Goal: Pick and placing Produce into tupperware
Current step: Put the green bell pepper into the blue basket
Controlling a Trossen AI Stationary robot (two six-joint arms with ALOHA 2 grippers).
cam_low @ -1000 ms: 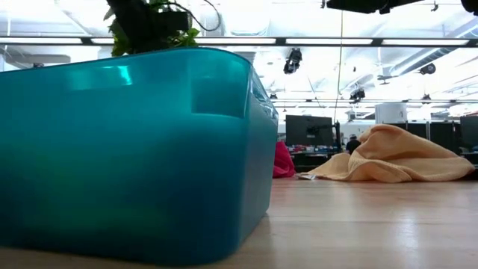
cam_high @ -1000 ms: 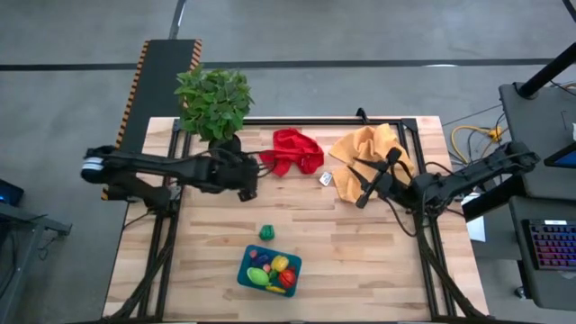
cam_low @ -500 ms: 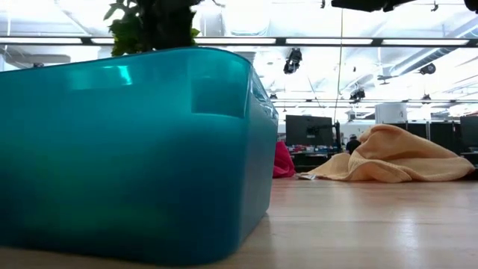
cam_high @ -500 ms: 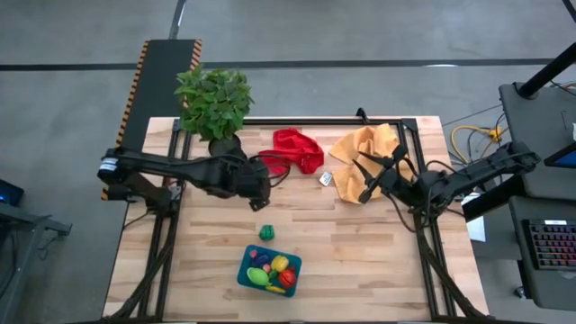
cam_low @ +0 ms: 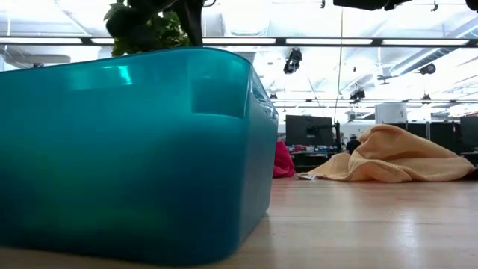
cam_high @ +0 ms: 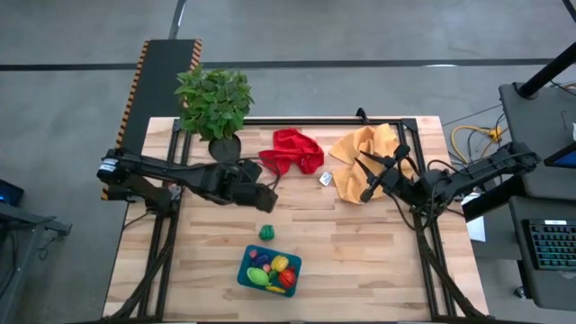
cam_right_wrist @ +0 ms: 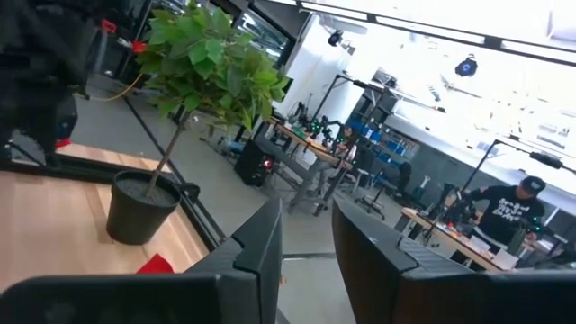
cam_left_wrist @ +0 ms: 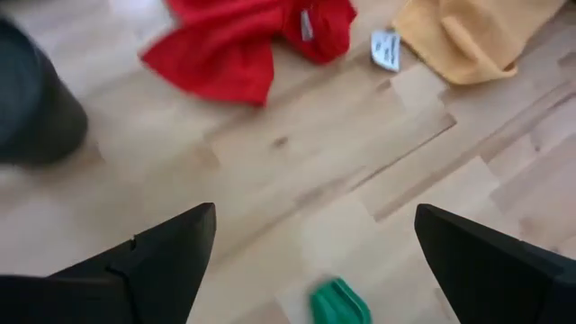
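The teal tupperware (cam_high: 245,273) sits near the table's near edge and fills the left half of the low view (cam_low: 134,149). Several toy produce pieces (cam_high: 274,269) lie inside it: yellow, red, light green, purple. One dark green toy (cam_high: 267,232) rests on the wood just beyond the container and also shows in the left wrist view (cam_left_wrist: 340,304). My left gripper (cam_high: 267,199) hovers open a little beyond that green toy, fingers wide apart (cam_left_wrist: 315,216). My right gripper (cam_high: 371,183) waits above the yellow cloth, open by a narrow gap (cam_right_wrist: 306,236).
A red cloth (cam_high: 290,150) and a yellow cloth (cam_high: 364,148) lie crumpled at the table's far side, with a small white tag (cam_high: 326,179) between them. A potted plant (cam_high: 213,101) stands at the far left corner. Bare wood spreads right of the container.
My left gripper has moved from beside the plant pot toward the table's right and near edge, closing in on the dark green toy. The toy and container have stayed put.
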